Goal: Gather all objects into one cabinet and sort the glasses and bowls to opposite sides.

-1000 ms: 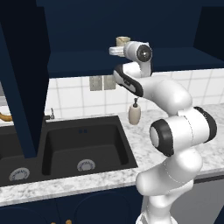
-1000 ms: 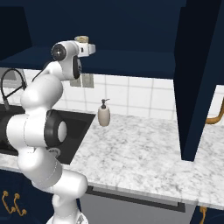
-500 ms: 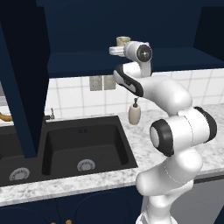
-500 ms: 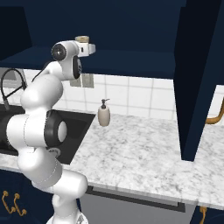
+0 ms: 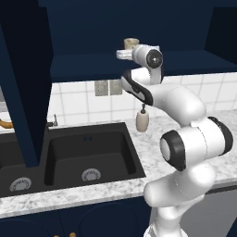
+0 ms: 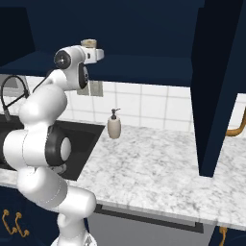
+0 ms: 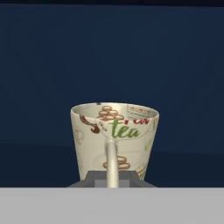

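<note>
Only my arm has shifted slightly: cream tea-printed mug sits before my gripper; jaws' state unclear; light, rigid, glossy, so grip across the rim

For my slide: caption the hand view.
Cream tea-print tumbler upright before the gripper, against the navy cabinet interior.
</note>
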You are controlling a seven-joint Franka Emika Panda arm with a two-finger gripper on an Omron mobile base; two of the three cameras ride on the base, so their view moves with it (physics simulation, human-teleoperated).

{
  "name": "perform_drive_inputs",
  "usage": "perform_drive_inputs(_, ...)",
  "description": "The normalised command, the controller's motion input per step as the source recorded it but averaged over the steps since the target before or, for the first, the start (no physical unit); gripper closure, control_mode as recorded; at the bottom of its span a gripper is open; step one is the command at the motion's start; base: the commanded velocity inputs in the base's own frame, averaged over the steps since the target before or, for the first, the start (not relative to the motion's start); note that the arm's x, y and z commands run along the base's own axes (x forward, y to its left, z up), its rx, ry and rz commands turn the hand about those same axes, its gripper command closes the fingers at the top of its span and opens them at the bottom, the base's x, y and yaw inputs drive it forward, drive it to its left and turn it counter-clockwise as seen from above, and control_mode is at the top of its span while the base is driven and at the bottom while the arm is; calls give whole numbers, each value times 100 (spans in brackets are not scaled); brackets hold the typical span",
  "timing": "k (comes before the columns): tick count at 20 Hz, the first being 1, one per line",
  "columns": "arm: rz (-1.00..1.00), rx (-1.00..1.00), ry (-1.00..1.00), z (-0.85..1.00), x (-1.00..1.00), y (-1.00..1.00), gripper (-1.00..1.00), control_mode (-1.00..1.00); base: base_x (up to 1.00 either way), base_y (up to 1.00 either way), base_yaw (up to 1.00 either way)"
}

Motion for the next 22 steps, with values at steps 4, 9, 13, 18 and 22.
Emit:
perform_drive_inputs(4, 0, 0, -6, 13, -55, 0, 100, -100, 0, 0, 0)
perform_drive_inputs(9, 0, 0, -8, 24, -75, 0, 100, -100, 0, 0, 0)
perform_drive_inputs(13, 0, 0, -8, 27, -97, 0, 100, -100, 0, 0, 0)
perform_drive_inputs(18, 0, 0, -4, 19, -99, 0, 100, -100, 0, 0, 0)
perform_drive_inputs(22, 0, 0, 0, 12, -92, 0, 100, -100, 0, 0, 0)
